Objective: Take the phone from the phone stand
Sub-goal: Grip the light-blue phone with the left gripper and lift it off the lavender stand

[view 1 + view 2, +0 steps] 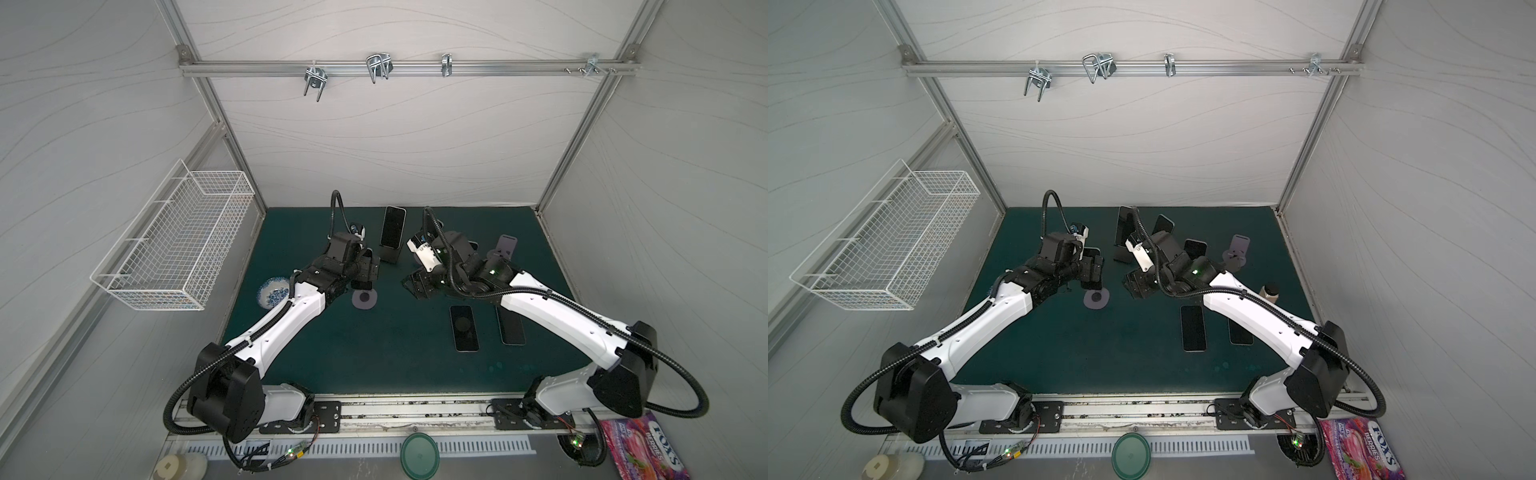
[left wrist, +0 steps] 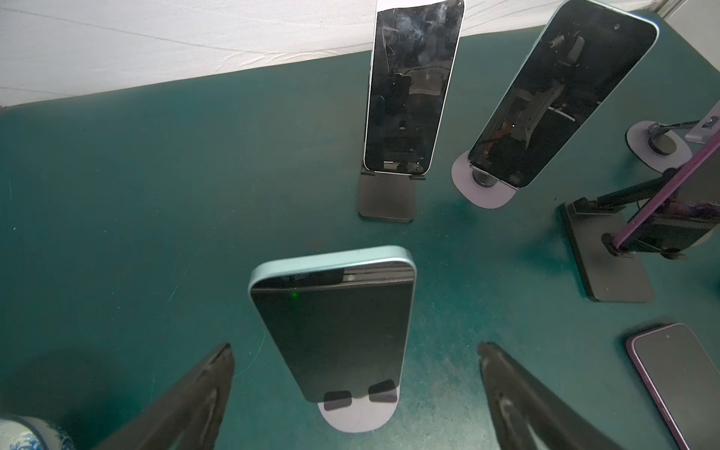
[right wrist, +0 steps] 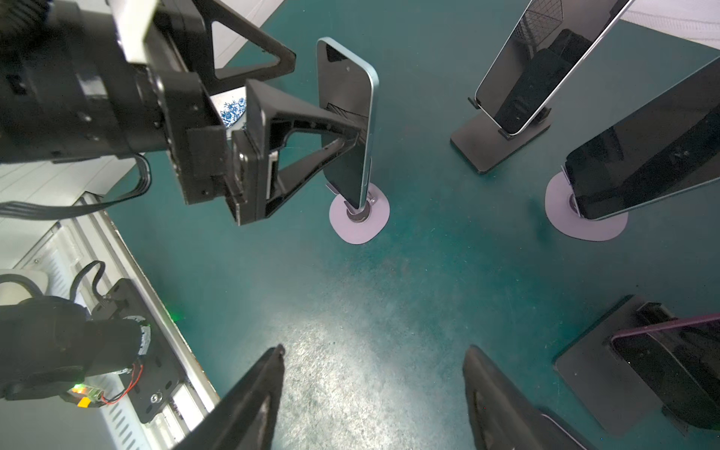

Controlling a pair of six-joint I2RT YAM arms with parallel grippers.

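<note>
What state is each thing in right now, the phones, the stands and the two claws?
Blue phone: propped on its lilac stand, screen dark.
Left gripper: open, jaws either side of the blue phone, not gripping.
Right gripper: open, empty.
Silver phone: propped on a black stand, screen dark.
Purple phone: lying flat on the mat, screen up.
Spare lilac stand: holds no phone.

A robot lab cell: aluminium frame (image 1: 415,68), cloth walls (image 1: 374,137), green mat (image 1: 374,353), left arm (image 1: 286,320) and right arm (image 1: 552,313) on a rail (image 1: 415,410).
</note>
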